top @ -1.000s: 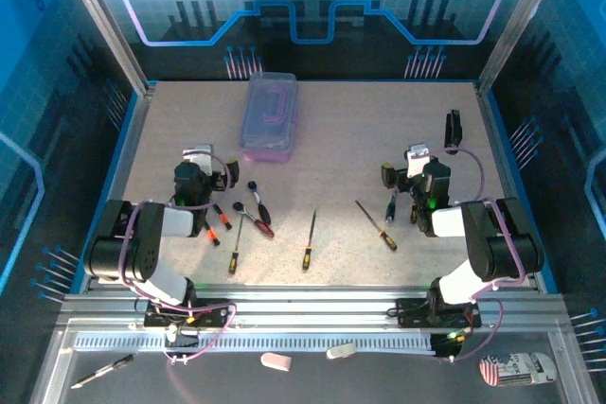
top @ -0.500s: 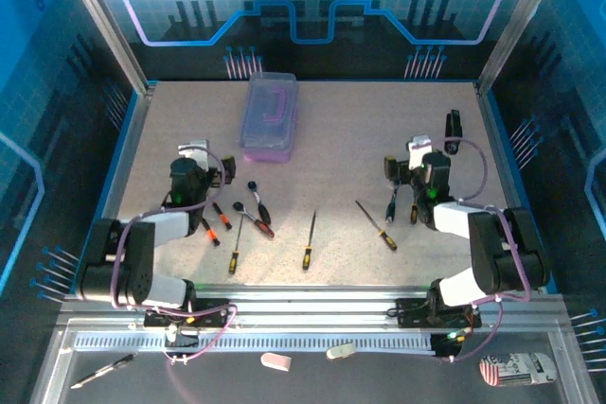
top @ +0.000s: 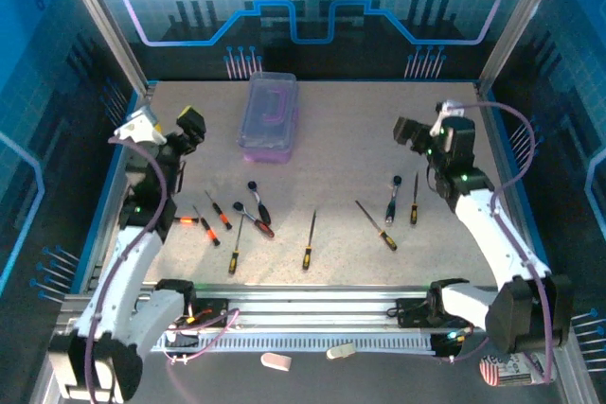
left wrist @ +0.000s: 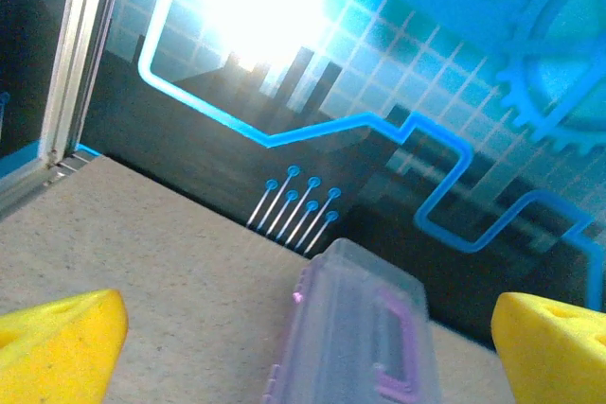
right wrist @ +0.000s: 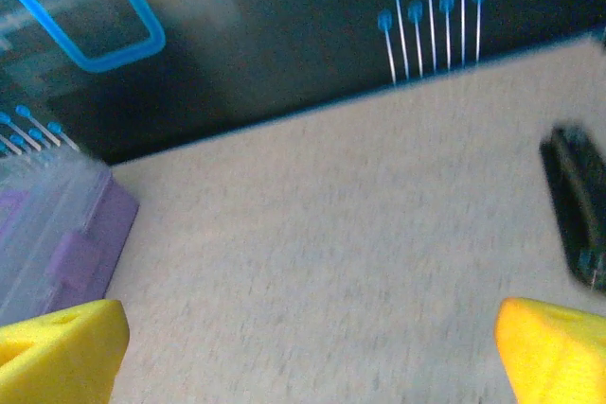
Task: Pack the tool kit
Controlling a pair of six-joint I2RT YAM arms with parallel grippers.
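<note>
The tool kit case point(top: 270, 116), with its purple base, clear lid and purple handle, lies closed at the back middle of the table. Several slim screwdrivers lie in front of it: an orange-handled one point(top: 220, 211), a black-and-yellow one point(top: 308, 243) and another point(top: 379, 225) among them. My left gripper point(top: 185, 134) is raised to the left of the case, open and holding nothing, and faces the case point(left wrist: 365, 338) between yellow fingertips point(left wrist: 57, 342). My right gripper point(top: 426, 139) hangs open and holding nothing at the right. In its view the case point(right wrist: 57, 224) is at the far left.
A black oblong object point(right wrist: 576, 203) lies on the table near the right edge. Blue-lit walls close in the back and the sides. Bare table point(top: 360, 139) lies between the case and my right gripper.
Both arms have lifted away from the screwdrivers and swung toward the back, the left one outward to the left, the right one outward to the right. Both grippers stayed open.
</note>
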